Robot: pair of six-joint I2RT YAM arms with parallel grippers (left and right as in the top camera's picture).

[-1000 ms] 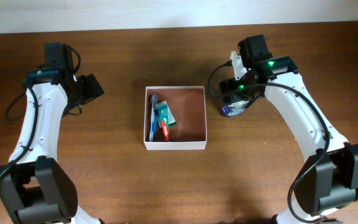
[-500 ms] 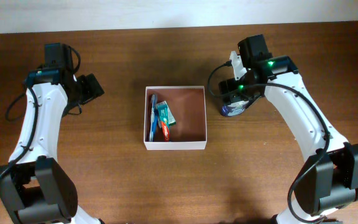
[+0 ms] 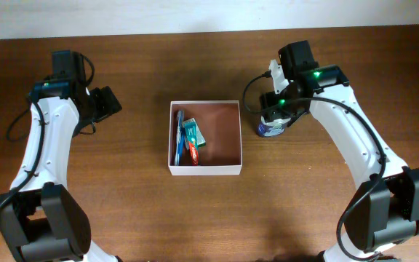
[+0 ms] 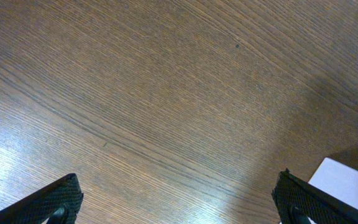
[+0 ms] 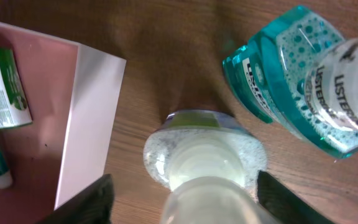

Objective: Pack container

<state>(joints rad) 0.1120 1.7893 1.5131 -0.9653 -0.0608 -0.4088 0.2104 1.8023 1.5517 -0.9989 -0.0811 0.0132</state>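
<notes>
While the right gripper straddles a bottle beside the mouthwash, grip unclear, left gripper spread empty, container mid-table: likely pick-up step; next, clamp, lift, carry it in.

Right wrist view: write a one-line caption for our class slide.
Right hand straddles a pale bottle beside the teal mouthwash, with the container and its toiletries at left.
</notes>
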